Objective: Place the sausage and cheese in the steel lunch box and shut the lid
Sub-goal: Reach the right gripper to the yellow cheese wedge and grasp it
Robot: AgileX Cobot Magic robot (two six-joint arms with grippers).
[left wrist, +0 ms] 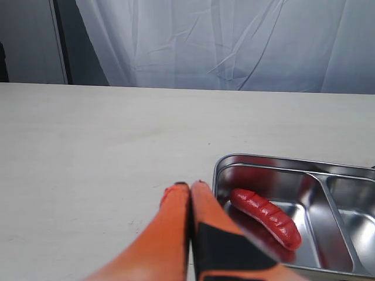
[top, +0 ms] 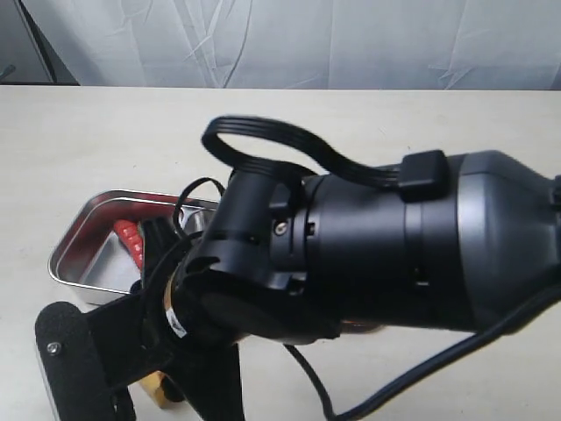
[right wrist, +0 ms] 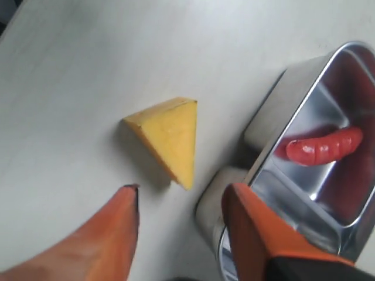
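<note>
Exterior view is mostly blocked by the right arm's point(top: 394, 254) bulky black housing. Only one end of the steel lunch box point(top: 74, 232) shows at 9 o'clock, with part of the sausage point(top: 129, 237) inside. A yellow sliver at 7 o'clock is too cut off to name, and a small white label point(top: 175, 323) on the arm is too blurred to read.

In the wrist views the ridged, glossy red sausage lies in one mirror-bright compartment beside the divider point(left wrist: 319, 205). The matte yellow cheese point(right wrist: 170, 132) wedge lies on the pale tabletop point(right wrist: 70, 70) just outside the box's rounded corner.

The orange left pincer point(left wrist: 190, 187) is pressed together and empty. The right pincer point(right wrist: 181, 193) is spread near the cheese, gripping nothing.
</note>
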